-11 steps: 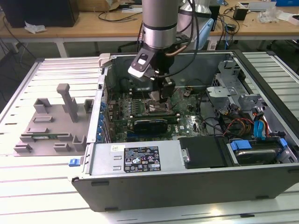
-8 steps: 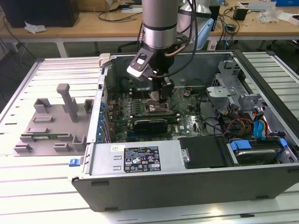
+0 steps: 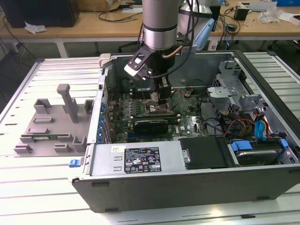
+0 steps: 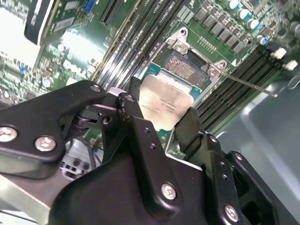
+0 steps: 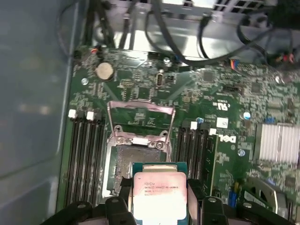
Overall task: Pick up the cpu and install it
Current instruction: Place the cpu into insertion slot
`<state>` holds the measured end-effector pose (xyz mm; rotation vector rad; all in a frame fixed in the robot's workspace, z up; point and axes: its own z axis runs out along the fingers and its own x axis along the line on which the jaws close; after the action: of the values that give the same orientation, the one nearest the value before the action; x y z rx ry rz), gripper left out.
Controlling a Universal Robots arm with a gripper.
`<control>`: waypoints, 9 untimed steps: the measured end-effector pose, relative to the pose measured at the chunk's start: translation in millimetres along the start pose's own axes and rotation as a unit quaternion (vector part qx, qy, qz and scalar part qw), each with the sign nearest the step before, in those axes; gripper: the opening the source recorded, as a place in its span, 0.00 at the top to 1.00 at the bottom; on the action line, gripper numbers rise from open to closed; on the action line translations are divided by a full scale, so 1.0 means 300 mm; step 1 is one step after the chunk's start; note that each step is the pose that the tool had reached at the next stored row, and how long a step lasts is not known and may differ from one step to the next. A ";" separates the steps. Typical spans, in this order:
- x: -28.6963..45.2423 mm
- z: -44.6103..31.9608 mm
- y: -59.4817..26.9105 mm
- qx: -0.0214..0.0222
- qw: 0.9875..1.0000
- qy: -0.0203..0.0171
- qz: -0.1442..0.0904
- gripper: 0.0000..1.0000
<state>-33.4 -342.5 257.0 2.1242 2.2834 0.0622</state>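
In the exterior view one arm reaches down into one open computer case [image 3: 140,161], and its gripper [image 3: 162,98] hangs low over the motherboard [image 3: 187,124]. One grey fixture tray [image 3: 51,126] lies on the slatted table [image 3: 47,187] at the exterior view's left, just beside the case. In the second wrist view two black fingers [image 4: 133,119] pinch one cpu [image 4: 164,101] by opposite edges, so the jaws are about half open on the chip. The chip lies flat, its silver plate turned up toward the camera. Being square it has no long axis; one corner reaches over the near part of the single open socket [image 4: 185,70], and whether it touches there I cannot tell. A thin lever [image 4: 248,84] juts out beside the socket. In the first wrist view the cpu [image 5: 160,190] sits between the jaws with its edges roughly square to those of the socket [image 5: 133,161]. It covers the socket's near edge and leaves most of the socket bare. The one load frame [image 5: 140,119] is swung open behind the socket. Two banks of dark memory slots [image 5: 84,150] flank the socket, one on either side. One round coin battery [image 5: 104,70] and one finned heatsink [image 5: 279,143] also sit on the board
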 end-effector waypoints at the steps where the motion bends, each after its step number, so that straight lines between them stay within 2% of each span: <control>1: 0.000 0.003 0.000 0.000 1.000 0.000 0.003 0.46; 9: 0.011 0.042 -0.001 0.000 1.000 0.000 0.004 0.46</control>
<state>-33.5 -339.1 244.4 2.1335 2.2741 0.0616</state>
